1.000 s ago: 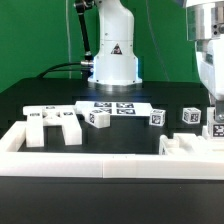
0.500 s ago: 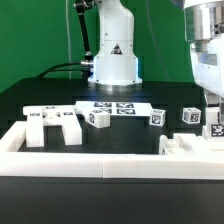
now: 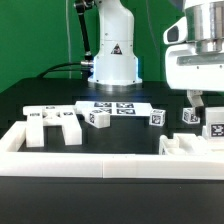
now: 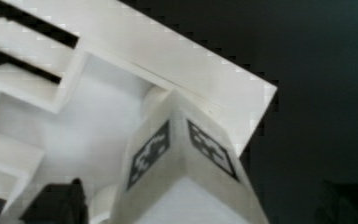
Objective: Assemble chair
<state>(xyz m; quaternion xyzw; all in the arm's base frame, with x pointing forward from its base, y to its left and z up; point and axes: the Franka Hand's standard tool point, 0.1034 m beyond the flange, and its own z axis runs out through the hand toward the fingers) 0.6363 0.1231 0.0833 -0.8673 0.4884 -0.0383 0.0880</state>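
A Franka arm's gripper (image 3: 196, 99) hangs above the black tabletop (image 3: 40, 100) close to its edge on the exterior view's right. It is poised over a tag-covered leg post (image 3: 213, 128) of the chair. The post stands upright against a white slotted chair part (image 3: 185, 146) that sits in the corner of the low border rail (image 3: 100, 163), along the tabletop's near edge. That spot looks chosen to brace the part so it cannot slide while posts are pressed home. The fingers are spread. The wrist view shows one dark finger (image 4: 59, 201) beside the post and only a grey blur on the other side, and the exterior view shows the fingertips above the post rather than around it. The chair itself is in pieces. A slotted panel (image 3: 52, 122) lies flat near the near corner on the exterior view's left. Three small tagged blocks (image 3: 97, 117) (image 3: 157, 116) (image 3: 190, 115) sit apart in a loose row across the middle, within easy reach and apparently not yet fitted. Behind them the marker board (image 3: 115, 107) lies flat in front of the robot base (image 3: 112, 55) at the far edge. Judged from this layout, the assembly is at an early stage, with the work centred on the braced part and its post.
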